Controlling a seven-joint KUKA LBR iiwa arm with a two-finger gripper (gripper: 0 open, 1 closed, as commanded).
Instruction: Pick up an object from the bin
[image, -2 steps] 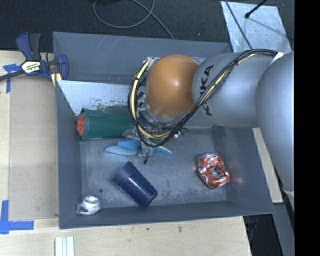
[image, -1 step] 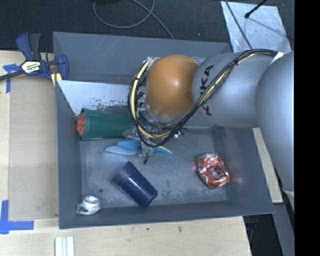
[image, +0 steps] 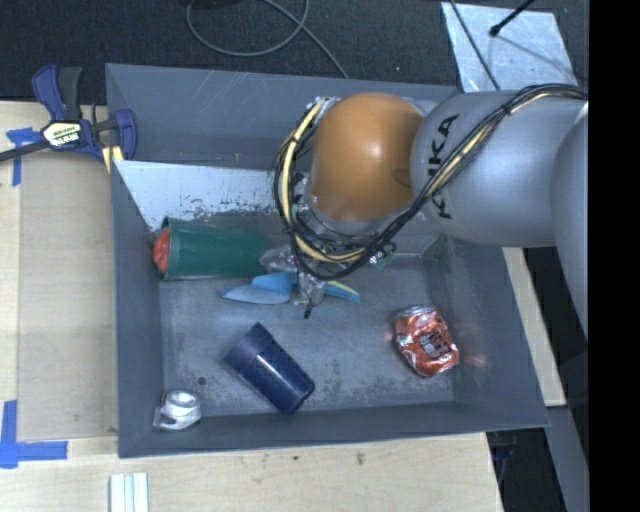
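Observation:
My gripper (image: 306, 296) hangs below the orange cover near the middle of the bin, low over a flat light-blue plastic piece (image: 258, 290) with a pointed left end. The piece's right part is hidden under the gripper, and a thin blue and yellow-green tip (image: 345, 293) sticks out on the other side. Just to the left and behind lies a dark green cylinder with a red cap (image: 212, 251), on its side along the bin's back left wall. A dark blue cup (image: 268, 367) lies tipped over in front of the gripper.
A crushed red can (image: 425, 342) rests at the right front of the bin. A small silver-white cap (image: 180, 408) sits in the front left corner. The arm and its cables cover the back right of the bin.

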